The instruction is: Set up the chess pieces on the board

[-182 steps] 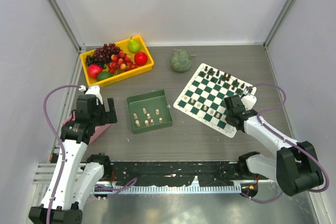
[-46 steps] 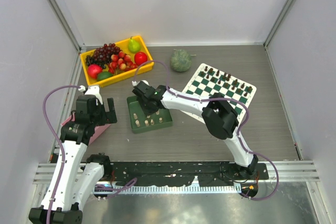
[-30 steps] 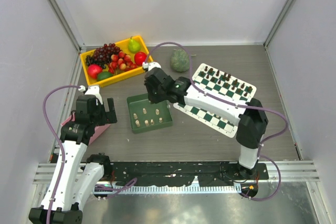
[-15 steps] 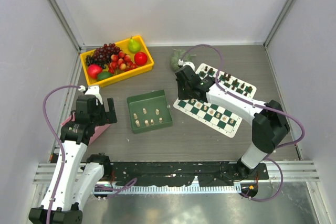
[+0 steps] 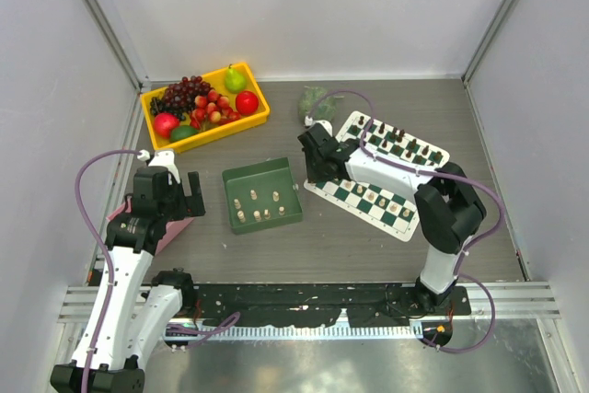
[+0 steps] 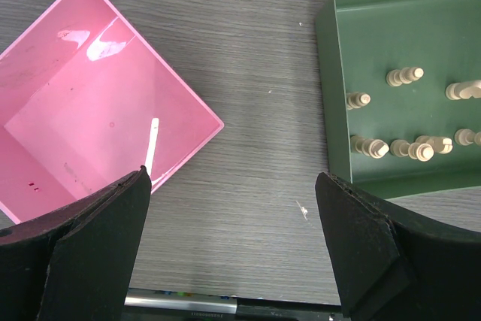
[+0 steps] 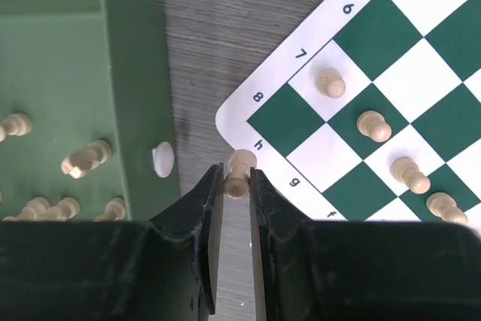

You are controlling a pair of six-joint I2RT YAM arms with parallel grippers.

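Between the clenched fingers (image 7: 212, 189) of the right hand (image 7: 237, 180) stands one cream chess piece (image 7: 240, 163), gripped tight at the corner of the board (image 7: 252, 107), by the marks h and 8. Four cream pawns (image 7: 373, 125) stand on squares near that corner. Dark pieces (image 5: 396, 135) line the board's far edge. Just left of the hand sits the green tray (image 7: 139, 73), with loose cream pieces (image 7: 86, 157) inside. The left hand (image 6: 233, 216) hangs released, fingers wide apart, over the counter (image 6: 255, 73) between the pink tray (image 6: 75, 125) and the green one.

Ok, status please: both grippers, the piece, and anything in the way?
Right gripper shut on a cream chess piece, at the board corner. Left gripper open, holding nothing. Path onto the board looks clear.
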